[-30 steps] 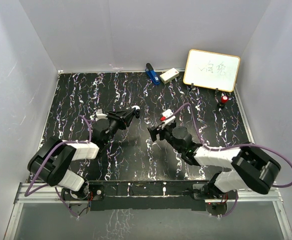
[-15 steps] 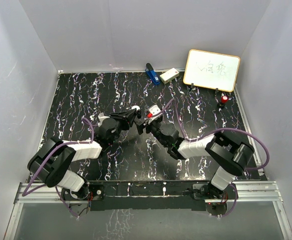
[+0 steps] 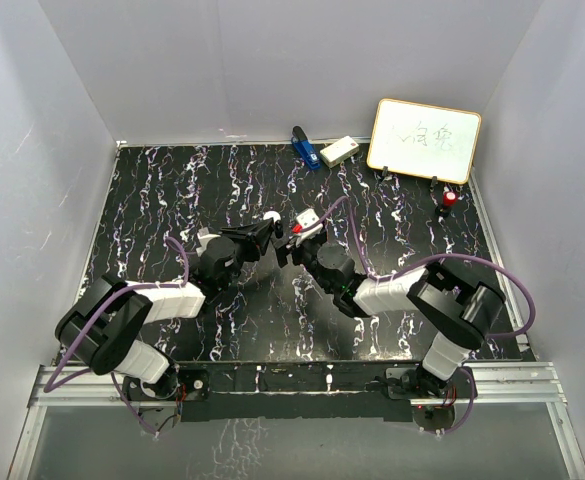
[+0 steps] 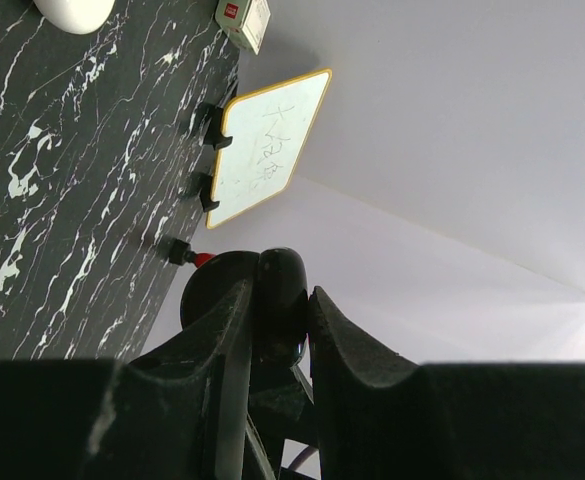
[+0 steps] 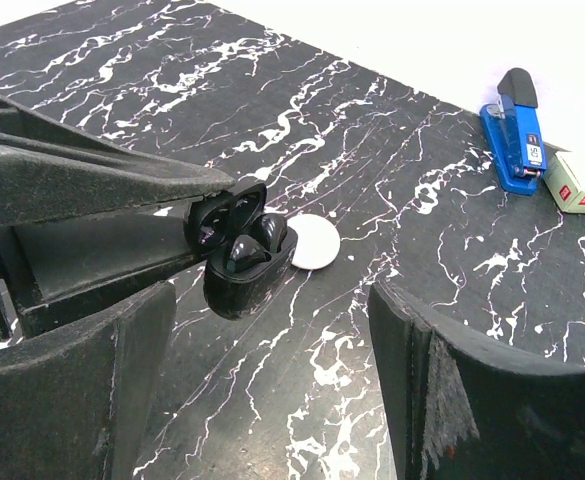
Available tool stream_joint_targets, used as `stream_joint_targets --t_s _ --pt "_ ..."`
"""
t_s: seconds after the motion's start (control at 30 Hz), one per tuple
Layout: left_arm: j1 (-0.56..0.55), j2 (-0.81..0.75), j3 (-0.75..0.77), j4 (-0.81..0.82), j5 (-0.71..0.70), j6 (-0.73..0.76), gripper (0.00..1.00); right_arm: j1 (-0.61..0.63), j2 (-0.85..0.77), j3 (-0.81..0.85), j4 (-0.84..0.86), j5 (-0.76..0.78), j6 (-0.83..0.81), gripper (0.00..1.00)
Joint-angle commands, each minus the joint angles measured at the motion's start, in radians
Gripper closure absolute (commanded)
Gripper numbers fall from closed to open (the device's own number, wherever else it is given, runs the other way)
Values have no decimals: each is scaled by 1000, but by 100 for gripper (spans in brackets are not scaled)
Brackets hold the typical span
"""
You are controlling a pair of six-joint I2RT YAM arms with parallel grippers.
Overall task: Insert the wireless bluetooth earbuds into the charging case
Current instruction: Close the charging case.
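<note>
1. Looking for the wireless bluetooth earbuds, we find no small white pieces. Two dark rounded shapes sit in the wells of the open black plastic charging case [image 5: 237, 255], and we can tell they are the earbuds.
2. We see the case lifted above the middle of the black white-veined marble-pattern table [image 5: 422, 250], its lid tipped back.
3. The left gripper [image 3: 265, 234] is clamped on the case, and its black fingers [image 5: 92, 185] cover the case's left side.
4. A white round plastic puck [image 5: 312, 242] lies on the table just behind the case.
5. The right gripper [image 5: 272, 310] faces the case from close by. Its jaws are spread wide with nothing between them.
6. Farther back we see a blue stapler [image 5: 517, 130] beside a small white box with a red label [image 5: 582, 180]. A yellow-framed whiteboard [image 3: 424, 140] and a small red-capped object [image 3: 450, 200] stand at the far right.
7. The left arm reaches low towards the centre, while the right arm folds at the elbow and doubles back leftward.
8. We count one case, one puck, one stapler, one box and one whiteboard.
</note>
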Motion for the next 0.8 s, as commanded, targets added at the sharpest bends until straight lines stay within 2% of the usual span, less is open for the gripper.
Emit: stream_joint_targets --t_s 0.0,0.4,0.77 --pt "-8 -47 13 35 -3 -6 100 9 -10 44 15 35 -28 24" --pt "-12 -84 -20 31 -6 -4 100 7 69 112 34 79 -40 24" --pt "-13 -117 -55 26 -11 -7 100 -15 61 104 49 173 -61 24"
